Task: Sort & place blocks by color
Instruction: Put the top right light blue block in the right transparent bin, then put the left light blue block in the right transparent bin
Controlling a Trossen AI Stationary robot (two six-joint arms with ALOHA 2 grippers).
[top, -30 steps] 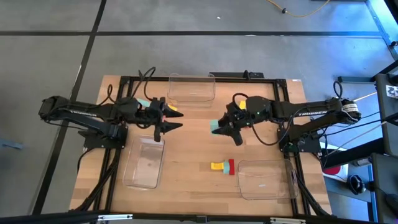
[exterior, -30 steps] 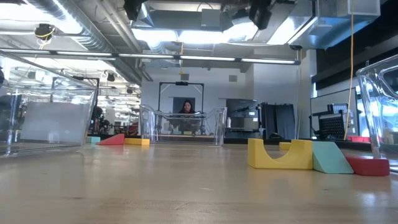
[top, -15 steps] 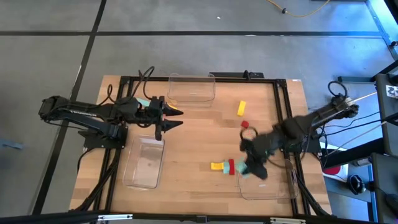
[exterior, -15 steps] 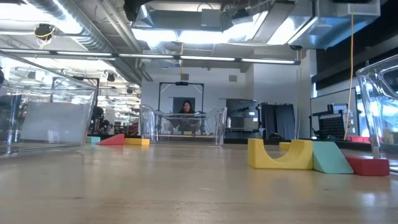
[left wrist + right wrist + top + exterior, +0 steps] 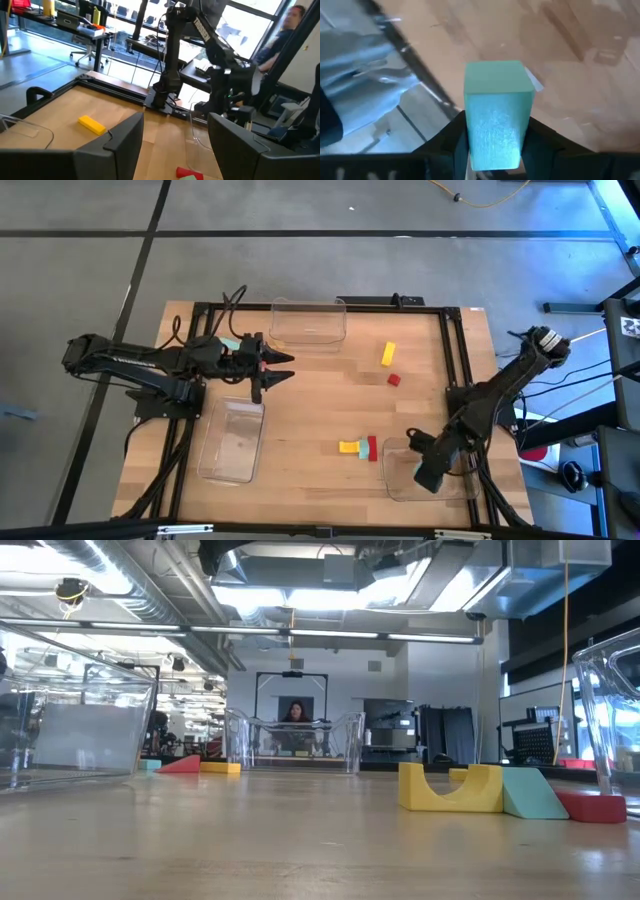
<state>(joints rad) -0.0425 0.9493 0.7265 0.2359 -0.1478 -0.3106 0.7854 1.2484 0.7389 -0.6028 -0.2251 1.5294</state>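
My right gripper point(image 5: 425, 473) hangs over the clear tray point(image 5: 455, 492) at the table's near right, shut on a mint green block point(image 5: 497, 115); in the high view the gripper hides that block. On the wood lie a yellow bar point(image 5: 388, 353), a red cube point(image 5: 394, 379) and a cluster of a yellow arch point(image 5: 450, 788), a green wedge point(image 5: 530, 793) and a red piece point(image 5: 592, 806). My left gripper point(image 5: 282, 368) stands open and level at the table's left, nothing between its fingers point(image 5: 122, 145). My right gripper pinches the green block by two opposite long sides point(image 5: 470, 145), one dark finger point(image 5: 447, 145) on each. The fingers lie along the block, slanting down, and its square end point(image 5: 496, 76) sticks out past them. The block is lifted clear, above the tray.
A second clear tray point(image 5: 308, 322) stands at the far edge and a third point(image 5: 232, 442) at the near left. A red wedge point(image 5: 180, 764) and a yellow block point(image 5: 221, 768) lie on the table's far left. A person sits beyond the table.
My right gripper has swung from the table's middle toward the near right edge and down, turning and tipping downward, with the green block still in it; it now hangs over the near right tray. The move has uncovered the yellow bar and the red cube.
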